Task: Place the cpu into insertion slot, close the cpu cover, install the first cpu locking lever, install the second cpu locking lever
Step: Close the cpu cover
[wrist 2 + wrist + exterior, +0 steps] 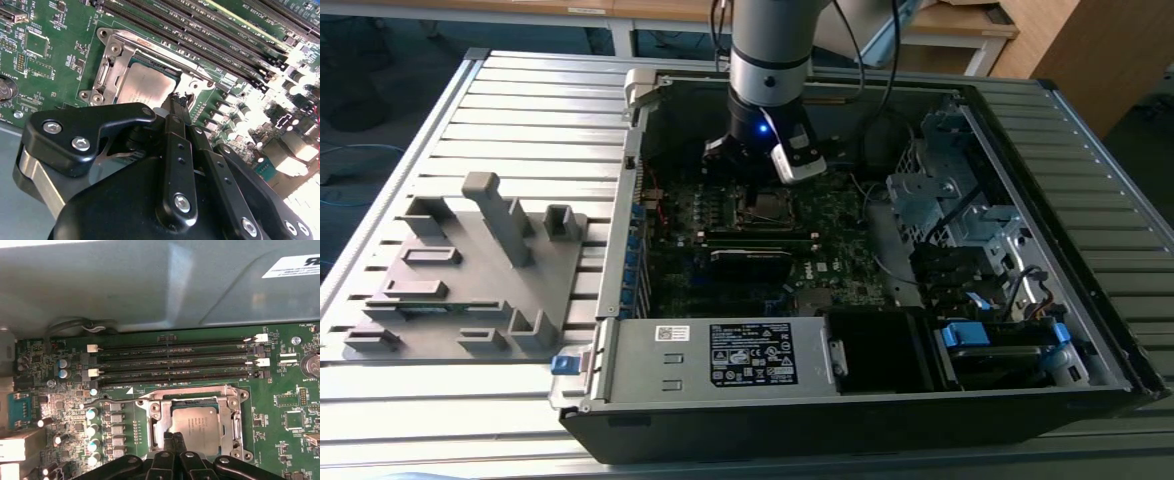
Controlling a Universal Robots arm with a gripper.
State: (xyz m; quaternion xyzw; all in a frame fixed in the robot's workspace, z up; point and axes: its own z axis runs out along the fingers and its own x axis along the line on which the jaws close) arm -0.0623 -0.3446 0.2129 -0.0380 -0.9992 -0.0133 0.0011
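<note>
The cpu [196, 426] lies flat in the insertion slot [769, 206], silver top up, on the green board [265, 440]. The board sits inside the open computer case [854, 425], which rests on the slatted table [520, 100]. The cpu cover [235, 412] lies down around the chip; whether it is fully seated is hard to judge. The gripper [173, 436] stands at the cpu's edge, fingers pressed together. I cannot tell whether its tips touch the cover, and its body hides that side of the socket in both wrist views. A thin wire lever [112, 401] runs beside the socket. Long memory slots [175, 362] lie just beyond the cover. A grey fixture [467, 270] sits near the table's edge on the exterior view's left.
</note>
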